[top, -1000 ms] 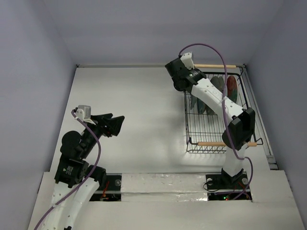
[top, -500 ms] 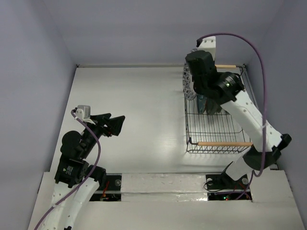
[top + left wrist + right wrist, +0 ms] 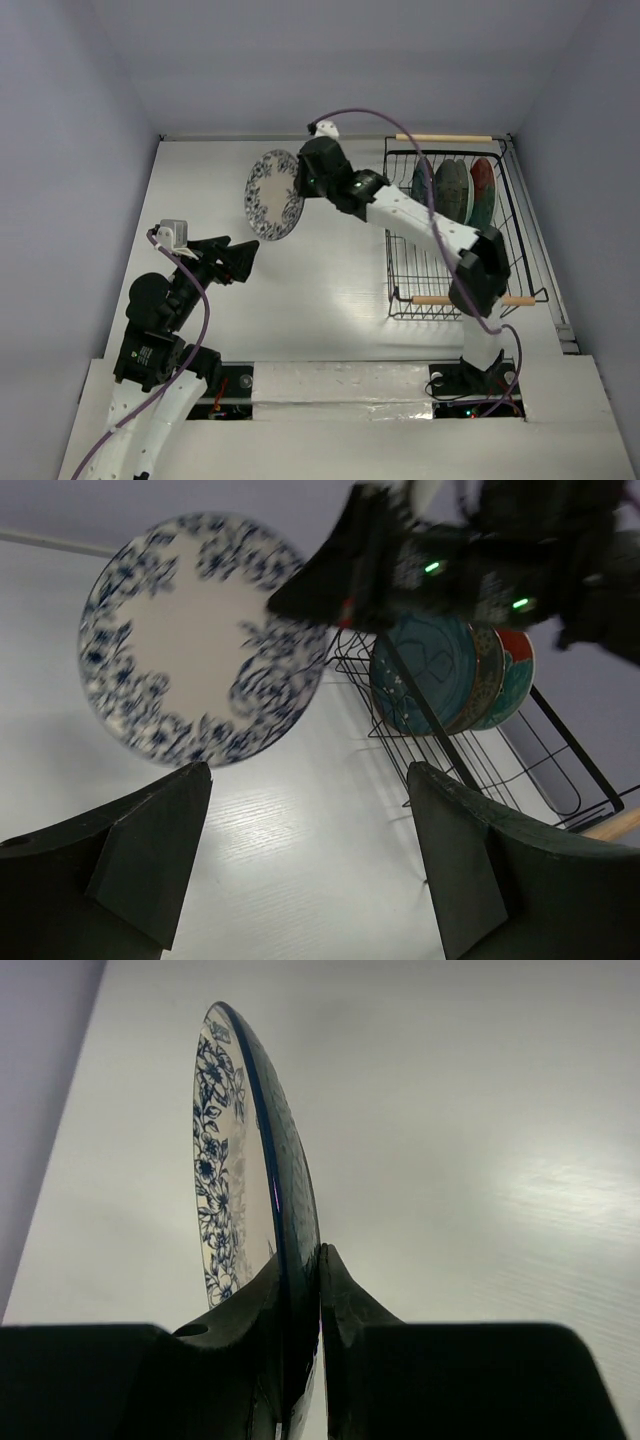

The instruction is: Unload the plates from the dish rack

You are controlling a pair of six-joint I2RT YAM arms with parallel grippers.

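- Patterned-rim plate (image 3: 274, 195) hangs upright, left of the dish rack (image 3: 455, 299), rim pinched in the right gripper (image 3: 318, 1260).
- Stiff, breakable, probably slick-glazed; an edge grip suits it.
- Left gripper (image 3: 310, 830) gapes, empty.

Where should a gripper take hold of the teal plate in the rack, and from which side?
By its top rim, from straight above, one finger on each face. The teal plate stands on edge in the rack, with the grey-green plate close behind it. The rack's wires wall in its lower part, so only the upper edge looks free.
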